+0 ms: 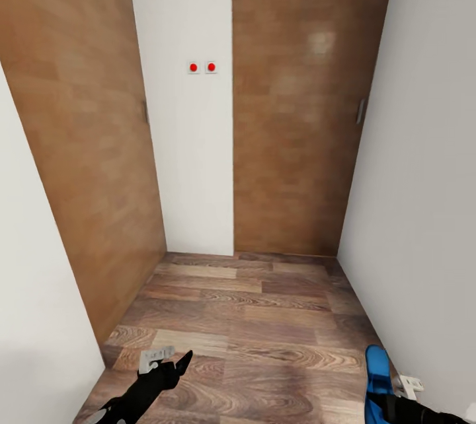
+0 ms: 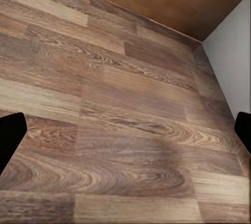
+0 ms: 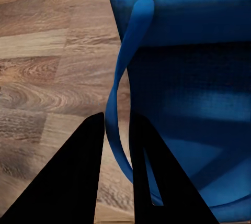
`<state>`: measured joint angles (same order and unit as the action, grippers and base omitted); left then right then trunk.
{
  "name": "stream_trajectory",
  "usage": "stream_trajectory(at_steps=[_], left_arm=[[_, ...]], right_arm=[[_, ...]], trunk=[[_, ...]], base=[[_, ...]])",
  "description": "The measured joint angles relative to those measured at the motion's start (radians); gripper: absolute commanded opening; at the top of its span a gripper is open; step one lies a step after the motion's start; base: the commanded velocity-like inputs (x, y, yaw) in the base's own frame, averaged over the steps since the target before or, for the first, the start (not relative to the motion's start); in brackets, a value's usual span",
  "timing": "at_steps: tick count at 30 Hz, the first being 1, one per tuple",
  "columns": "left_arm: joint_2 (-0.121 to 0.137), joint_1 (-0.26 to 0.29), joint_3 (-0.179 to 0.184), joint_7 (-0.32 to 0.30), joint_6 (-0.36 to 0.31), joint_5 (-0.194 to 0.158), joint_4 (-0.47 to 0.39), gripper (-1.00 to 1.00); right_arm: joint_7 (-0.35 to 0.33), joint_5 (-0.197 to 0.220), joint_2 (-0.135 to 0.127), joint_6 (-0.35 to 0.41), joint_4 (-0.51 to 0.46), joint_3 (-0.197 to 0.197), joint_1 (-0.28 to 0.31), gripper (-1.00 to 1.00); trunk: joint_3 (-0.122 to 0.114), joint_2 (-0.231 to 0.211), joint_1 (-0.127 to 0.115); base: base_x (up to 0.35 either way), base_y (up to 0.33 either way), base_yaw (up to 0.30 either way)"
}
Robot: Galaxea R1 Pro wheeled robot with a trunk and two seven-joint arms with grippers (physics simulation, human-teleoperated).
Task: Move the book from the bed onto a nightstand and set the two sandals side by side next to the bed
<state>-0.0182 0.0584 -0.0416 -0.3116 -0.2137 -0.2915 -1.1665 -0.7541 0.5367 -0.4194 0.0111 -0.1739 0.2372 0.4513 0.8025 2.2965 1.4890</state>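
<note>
One bright blue sandal (image 1: 377,371) hangs low at the right above the wood floor. My right gripper (image 1: 385,405) is shut on it. In the right wrist view the two black fingers (image 3: 86,177) pinch the sandal's thin blue strap (image 3: 116,103), and the sole (image 3: 198,77) lies just behind it. My left gripper (image 1: 169,362) hovers low at the left over bare planks. It is open, with its fingertips (image 2: 9,135) far apart and nothing between them. The book, the bed and the nightstand are out of view.
I face a narrow corner of the bedroom. Two tan wooden doors (image 1: 79,146) (image 1: 297,113) flank a white wall strip with two red-dotted switches (image 1: 201,67). White walls (image 1: 423,179) close in on both sides. Wood plank floor (image 1: 251,318) lies ahead.
</note>
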Motion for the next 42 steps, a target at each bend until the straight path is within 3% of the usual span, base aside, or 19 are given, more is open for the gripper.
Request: stream_trajectory(at_steps=[4,8,13,29,42], left_arm=[[0.001,0.000,-0.002,0.000,0.000,0.001,0.047,1.00],[0.008,0.000,-0.002,0.001,0.018,0.003,0.104,1.00],[0.020,0.000,-0.003,0.000,0.109,0.002,0.184,1.00],[0.023,0.000,-0.007,0.001,0.178,0.000,0.246,1.00],[0.024,0.000,-0.007,-0.003,0.184,-0.005,0.245,1.00]], right_arm=[[0.002,-0.003,0.099,0.000,0.027,0.009,0.000,-1.00],[0.003,-0.004,0.139,0.000,0.093,0.008,0.000,-1.00],[0.003,-0.004,0.183,-0.001,0.126,0.003,0.000,-1.00],[0.004,-0.001,0.193,0.000,0.132,0.000,0.000,-1.00],[0.003,-0.001,0.193,0.000,0.132,0.001,0.000,-1.00]], trunk=[[0.000,0.000,0.000],[0.000,0.000,0.000],[0.000,0.000,0.000],[0.000,0.000,0.000],[0.000,0.000,0.000]], base=[[0.000,0.000,-0.284],[0.000,0.000,-0.284],[0.000,0.000,-0.283],[0.000,0.000,-0.284],[0.000,0.000,-0.284]])
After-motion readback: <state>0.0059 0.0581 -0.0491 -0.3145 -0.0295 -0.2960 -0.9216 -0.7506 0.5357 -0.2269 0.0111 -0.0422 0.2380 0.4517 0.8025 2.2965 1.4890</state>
